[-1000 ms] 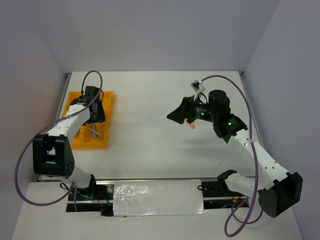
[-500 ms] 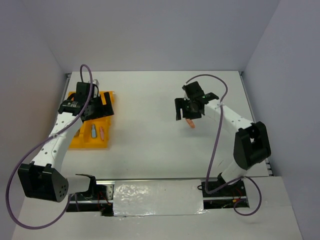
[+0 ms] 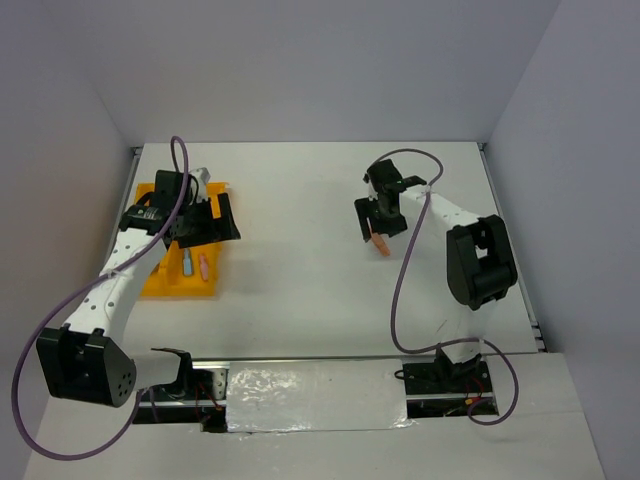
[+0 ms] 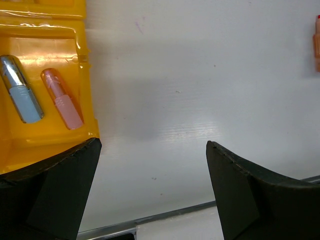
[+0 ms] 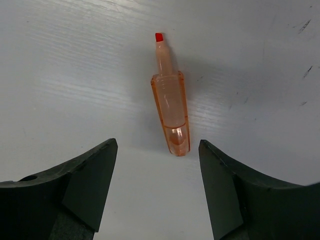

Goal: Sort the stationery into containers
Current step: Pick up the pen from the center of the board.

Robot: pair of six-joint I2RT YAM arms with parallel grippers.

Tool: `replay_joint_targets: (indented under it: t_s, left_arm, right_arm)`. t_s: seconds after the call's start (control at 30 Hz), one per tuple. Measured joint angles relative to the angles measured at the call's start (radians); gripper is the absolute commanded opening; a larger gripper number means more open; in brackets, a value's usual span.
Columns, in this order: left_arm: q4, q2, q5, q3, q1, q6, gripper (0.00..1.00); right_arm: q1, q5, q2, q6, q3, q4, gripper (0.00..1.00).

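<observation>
Across the bench top: white table (image 3: 300, 260), matte and faintly scuffed, closed in by pale grey-lilac walls (image 3: 300, 70) at the back and on both sides. A crinkled shiny strip (image 3: 315, 395) lies along the near edge between the arm bases.

Top view: yellow-orange tray (image 3: 157, 286) at the far left of the table, its upper part hidden under the left arm. Left gripper (image 3: 212, 222) hangs over the tray's right edge. Right gripper (image 3: 378, 215) is well apart, right of centre, over the orange piece (image 3: 381, 244).

Left wrist view adds detail: fingers spread wide, nothing between them, bare table below the gap (image 4: 152, 190). One tray (image 4: 40, 27) compartment holds the blue piece (image 4: 21, 97) and the pink piece (image 4: 62, 99), lying side by side, both tilted the same way with a narrow gap between them, the pink one nearest the tray's right wall. The orange piece (image 4: 317, 42) just shows at the frame's right edge.

Right wrist view: jaws wide apart and empty (image 5: 157, 190). The orange piece (image 5: 171, 107) lies flat on the table ahead of the gap, translucent body, small red tip pointing away.

Top view shows blue (image 3: 186, 263) and pink (image 3: 203, 267) only as small marks.
</observation>
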Motion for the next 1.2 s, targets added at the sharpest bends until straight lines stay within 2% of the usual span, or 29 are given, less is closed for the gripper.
replay_joint_targets:
  t_s: [0.33, 0.43, 0.47, 0.53, 0.63, 0.7, 0.8, 0.93, 1.07, 1.1, 1.2]
  left_arm:
    - [0.008, 0.000, 0.060, 0.000, 0.000, 0.008, 0.99]
    - [0.008, 0.000, 0.066, 0.000, 0.000, 0.023, 0.99]
    - [0.010, 0.000, 0.069, 0.000, 0.000, 0.025, 0.99]
    - [0.011, 0.000, 0.071, 0.000, 0.000, 0.026, 0.99]
    - [0.015, 0.000, 0.074, 0.000, 0.000, 0.026, 0.99]
    - [0.019, 0.000, 0.079, 0.000, 0.000, 0.024, 0.99]
    - [0.034, 0.000, 0.105, 0.000, 0.000, -0.004, 0.99]
    - [0.112, 0.000, 0.202, -0.002, -0.011, -0.116, 0.99]
    - [0.310, 0.000, 0.295, -0.023, -0.108, -0.301, 0.96]
    - [0.368, 0.000, 0.310, -0.031, -0.142, -0.347, 0.92]
    - [0.526, -0.002, 0.347, -0.043, -0.227, -0.439, 0.91]
  right_arm:
    - [-0.025, -0.023, 0.113, -0.027, 0.008, -0.009, 0.68]
    - [-0.025, -0.022, 0.135, -0.027, 0.008, -0.009, 0.56]
    - [-0.025, -0.017, 0.140, -0.027, 0.008, -0.009, 0.41]
    - [-0.025, -0.015, 0.142, -0.027, 0.009, -0.008, 0.23]
    - [-0.025, -0.013, 0.142, 0.000, 0.009, -0.008, 0.11]
    - [-0.023, -0.012, 0.132, 0.013, -0.003, 0.005, 0.08]
    - [-0.014, -0.039, 0.053, 0.070, -0.099, 0.068, 0.04]
    - [0.072, -0.119, -0.189, 0.168, -0.260, 0.145, 0.00]
    - [0.256, -0.192, -0.415, 0.261, -0.263, 0.227, 0.00]
    - [0.286, -0.208, -0.449, 0.285, -0.257, 0.246, 0.00]
    - [0.325, -0.253, -0.518, 0.363, -0.253, 0.286, 0.00]
